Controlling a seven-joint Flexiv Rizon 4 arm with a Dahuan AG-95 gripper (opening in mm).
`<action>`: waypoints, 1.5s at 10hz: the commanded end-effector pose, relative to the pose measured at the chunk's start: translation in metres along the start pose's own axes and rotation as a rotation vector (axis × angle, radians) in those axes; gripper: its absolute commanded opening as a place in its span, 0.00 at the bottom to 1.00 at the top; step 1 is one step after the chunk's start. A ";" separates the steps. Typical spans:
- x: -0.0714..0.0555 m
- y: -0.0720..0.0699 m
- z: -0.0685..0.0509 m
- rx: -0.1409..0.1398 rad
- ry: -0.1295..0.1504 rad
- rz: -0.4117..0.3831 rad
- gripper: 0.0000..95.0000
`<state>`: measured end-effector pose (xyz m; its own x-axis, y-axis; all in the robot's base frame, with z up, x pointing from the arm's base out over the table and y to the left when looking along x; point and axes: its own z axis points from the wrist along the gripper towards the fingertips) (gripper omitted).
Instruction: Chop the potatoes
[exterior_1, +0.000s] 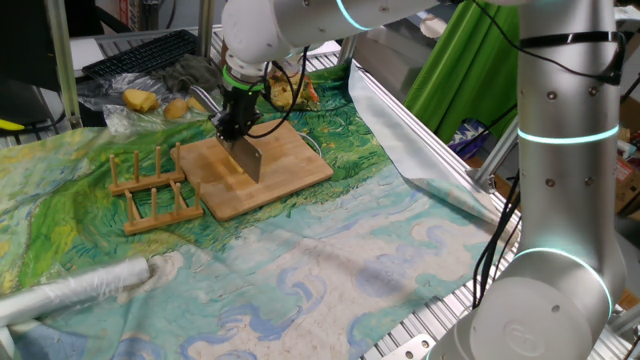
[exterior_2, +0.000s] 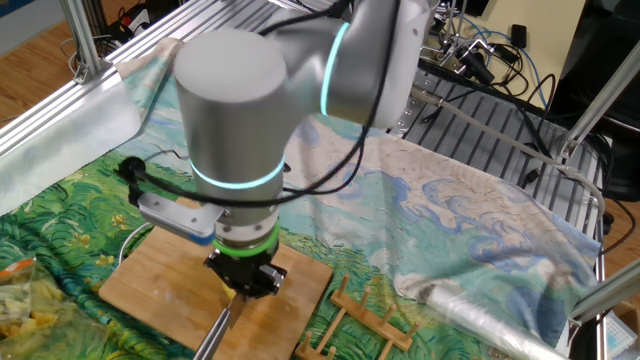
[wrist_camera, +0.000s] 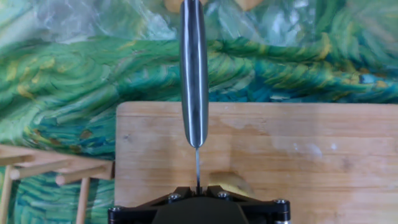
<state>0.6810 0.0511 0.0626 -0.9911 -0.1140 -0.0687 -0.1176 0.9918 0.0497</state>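
Because the gripper (exterior_1: 237, 128) points straight down with its fingers pinched tight on a knife (exterior_1: 247, 160), the blade hangs edge-down over the wooden board (exterior_1: 290, 155), which looks like the reason for so stiff and upright a hold: a chop needs the blade square to the wood. From the hand view the knife's spine runs straight away from the camera, and just beside the thin edge, on the board's near part, lies one pale-yellow piece of potato (wrist_camera: 229, 185), half hidden by the black gripper body. I cannot tell whether the edge touches it yet; the piece sits slightly to one side of the line of the blade, so I judge the cut is about to begin or is trimming an end. The board lies flat on a green-and-blue painted cloth (exterior_1: 330, 270), which probably keeps it from sliding under a downward push.

Beside the board, on the side away from the arm's big base, stands a small wooden rack (exterior_1: 150, 190) with upright pegs, near the board's edge but not touching the knife. Beyond the board, well apart from it, a clear plastic bag (exterior_1: 150, 100) holds a few yellowish lumps, likely more potatoes waiting their turn, though that is my guess.
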 end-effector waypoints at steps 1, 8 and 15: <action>-0.001 0.002 0.008 0.002 -0.004 -0.010 0.00; 0.000 0.004 0.033 -0.009 -0.025 -0.011 0.00; 0.003 0.001 0.016 -0.011 -0.016 0.006 0.00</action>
<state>0.6779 0.0516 0.0500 -0.9909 -0.1044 -0.0847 -0.1099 0.9919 0.0630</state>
